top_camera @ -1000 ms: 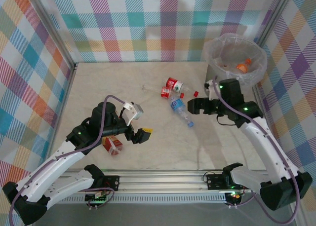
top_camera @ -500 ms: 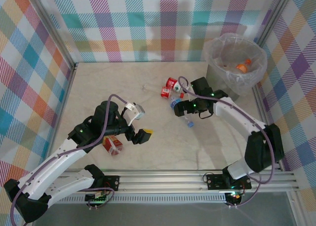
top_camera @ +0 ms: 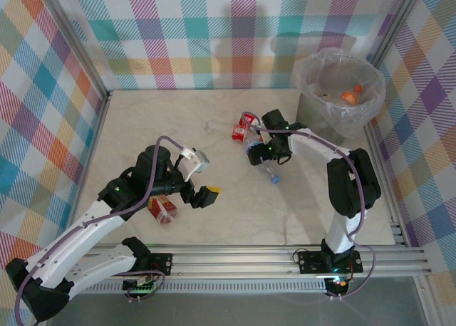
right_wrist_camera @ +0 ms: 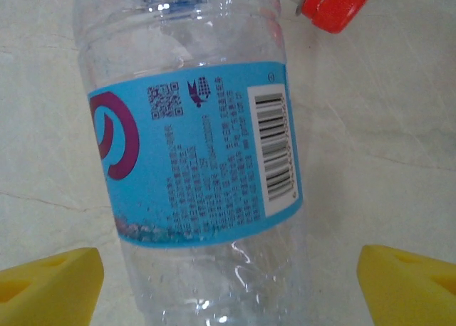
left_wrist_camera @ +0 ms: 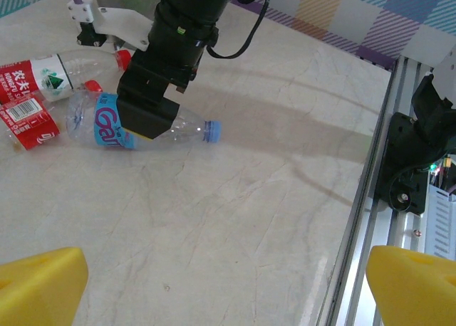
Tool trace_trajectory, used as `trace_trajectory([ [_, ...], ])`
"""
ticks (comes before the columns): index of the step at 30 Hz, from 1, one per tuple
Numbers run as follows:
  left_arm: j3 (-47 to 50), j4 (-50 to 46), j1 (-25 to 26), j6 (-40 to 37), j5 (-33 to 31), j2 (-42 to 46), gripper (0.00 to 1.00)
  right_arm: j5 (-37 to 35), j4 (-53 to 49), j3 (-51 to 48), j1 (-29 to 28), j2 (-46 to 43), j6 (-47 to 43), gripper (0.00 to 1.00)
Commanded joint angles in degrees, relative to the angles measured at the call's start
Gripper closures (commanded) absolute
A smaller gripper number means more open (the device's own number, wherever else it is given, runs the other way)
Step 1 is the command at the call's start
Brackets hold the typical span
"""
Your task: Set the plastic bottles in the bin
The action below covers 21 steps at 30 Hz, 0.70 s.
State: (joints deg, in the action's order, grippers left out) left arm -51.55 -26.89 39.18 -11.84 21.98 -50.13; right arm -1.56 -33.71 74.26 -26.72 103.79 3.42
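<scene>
Glossy clear plastic on a smooth, marble-veined tabletop [left_wrist_camera: 235,219].
The clear plastic bottle with the blue label [right_wrist_camera: 192,162] is shiny and see-through, its wall ribbed and dimpled and catching small highlights. Its label is a smooth printed film, and the blue cap [right_wrist_camera: 338,2] is satiny plastic. The yellow pads [right_wrist_camera: 46,287] of the right gripper [right_wrist_camera: 228,287] look matt and faintly grainy. The tabletop has a low sheen. The round grey bin [top_camera: 353,123] is lined with a crinkly, glistening clear bag. The front rail [top_camera: 235,258] is bare brushed metal, and the checked walls [top_camera: 214,34] look like matt cloth.
</scene>
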Motion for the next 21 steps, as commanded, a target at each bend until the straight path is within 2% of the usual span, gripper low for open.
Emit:
trace_trajectory([
  [1,-1.0,0.3,-0.5,-0.6,0.4,0.7,0.0,-0.8,0.7,2.3,-0.7,1.3,-1.8,0.11],
  [9,-1.3,-0.3,-0.5,-0.9,0.3,0.1,0.0,-2.2,-0.3,5.5,-2.1,6.2,-2.5,0.13],
  [15,-1.3,-0.1,-0.7,-0.9,0.4,0.0,0.0,-4.8,-0.5,7.1,-3.0,8.8,-2.2,0.21],
  [21,-1.3,-0.1,-0.9,-0.8,0.5,0.0,0.0,-5.8,-0.3,6.6,-3.6,7.4,-1.5,0.29],
])
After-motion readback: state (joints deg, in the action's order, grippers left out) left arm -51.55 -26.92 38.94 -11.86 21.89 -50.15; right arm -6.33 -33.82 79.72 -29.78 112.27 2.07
